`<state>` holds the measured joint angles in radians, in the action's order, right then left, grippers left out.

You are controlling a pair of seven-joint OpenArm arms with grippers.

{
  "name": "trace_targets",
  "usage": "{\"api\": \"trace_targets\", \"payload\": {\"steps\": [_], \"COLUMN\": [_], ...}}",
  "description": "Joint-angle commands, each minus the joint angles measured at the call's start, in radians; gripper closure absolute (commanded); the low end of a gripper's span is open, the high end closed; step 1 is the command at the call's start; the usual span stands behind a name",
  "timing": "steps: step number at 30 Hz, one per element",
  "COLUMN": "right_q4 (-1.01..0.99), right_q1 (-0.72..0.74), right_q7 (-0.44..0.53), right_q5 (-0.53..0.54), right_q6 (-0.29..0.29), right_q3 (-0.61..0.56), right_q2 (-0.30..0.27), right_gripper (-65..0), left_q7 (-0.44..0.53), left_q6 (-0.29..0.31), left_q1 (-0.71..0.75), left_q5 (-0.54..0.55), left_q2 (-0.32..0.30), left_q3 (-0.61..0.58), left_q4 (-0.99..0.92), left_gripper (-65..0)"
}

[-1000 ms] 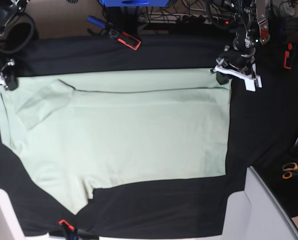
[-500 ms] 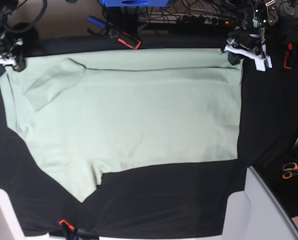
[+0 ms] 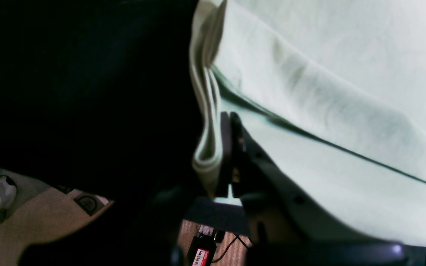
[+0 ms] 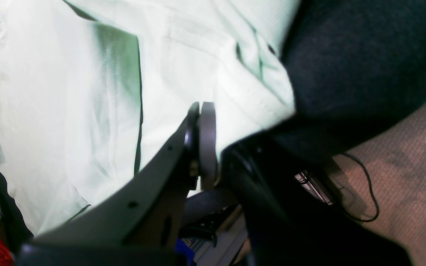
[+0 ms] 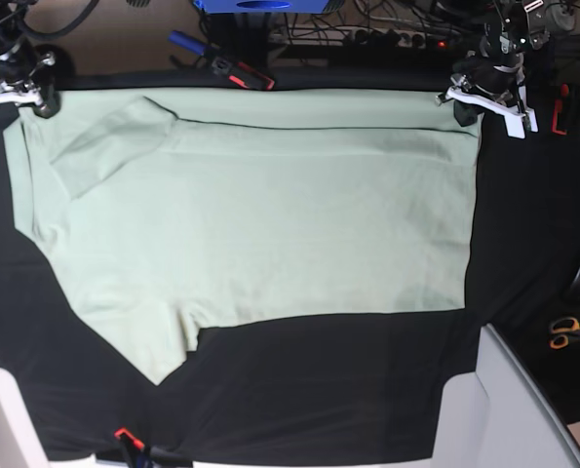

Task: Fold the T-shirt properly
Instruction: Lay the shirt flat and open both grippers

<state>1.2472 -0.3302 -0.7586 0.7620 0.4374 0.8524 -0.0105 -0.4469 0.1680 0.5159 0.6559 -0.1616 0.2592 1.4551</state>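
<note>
The pale mint-green T-shirt (image 5: 260, 214) lies spread on the black cloth (image 5: 319, 390), its far edge folded over and one sleeve (image 5: 109, 146) folded inward at the far left. My left gripper (image 5: 468, 105) is shut on the shirt's far right corner; in the left wrist view the gripper (image 3: 225, 155) pinches several layers of the T-shirt (image 3: 327, 92). My right gripper (image 5: 31, 97) is shut on the far left corner; in the right wrist view the gripper (image 4: 200, 140) clamps the hem of the T-shirt (image 4: 68, 92).
Red-and-black clamps (image 5: 243, 74) hold the black cloth at the far edge. Cables and a power strip (image 5: 387, 34) lie behind the table. Scissors (image 5: 565, 331) lie at the right. A grey-white panel (image 5: 509, 409) stands at the near right corner.
Both grippers have pulled the shirt's far edge away from the camera, toward the table's far edge. The whole shirt has slid that way and stretched flatter.
</note>
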Motion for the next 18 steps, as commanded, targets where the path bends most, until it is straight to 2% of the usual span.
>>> {"api": "trace_targets", "payload": {"steps": [1,8,10,11,13,16,18], "right_q4": [0.018,0.018,0.016,0.016,0.016,0.018,0.019], "right_q1": [-0.008,-0.010,-0.008,-0.008,-0.011,-0.034,-0.040], "right_q7": [0.015,0.007,-0.028,-0.043,-0.058,-0.065,-0.065], "right_q5": [0.023,0.032,0.032,0.034,0.057,0.115,0.129], "right_q6": [0.004,0.004,0.002,0.002,0.002,-0.001,-0.002], "right_q3": [0.001,0.003,0.008,0.008,0.009,0.041,0.075], "right_q2": [-0.012,-0.012,-0.010,-0.009,0.001,0.011,0.011], "right_gripper": [-0.1,-1.2,-4.1,-7.0,-18.6,-37.9,-44.1], "left_q7": [0.024,0.021,0.018,0.018,0.017,0.017,0.017], "left_q6": [-0.009,-0.009,-0.009,-0.012,-0.014,-0.015,-0.015], "left_q1": [0.003,0.003,0.005,0.007,0.010,0.011,0.013], "left_q5": [0.002,0.002,0.002,0.002,0.002,0.002,0.002], "left_q2": [-0.016,-0.016,-0.017,-0.017,-0.019,-0.042,-0.060], "left_q3": [0.009,0.010,0.012,0.015,0.018,0.018,0.018], "left_q4": [0.016,0.017,0.017,0.017,0.017,0.017,0.017], "left_gripper": [0.0,0.0,0.0,-2.2,-11.1,-30.1,-38.6]}}
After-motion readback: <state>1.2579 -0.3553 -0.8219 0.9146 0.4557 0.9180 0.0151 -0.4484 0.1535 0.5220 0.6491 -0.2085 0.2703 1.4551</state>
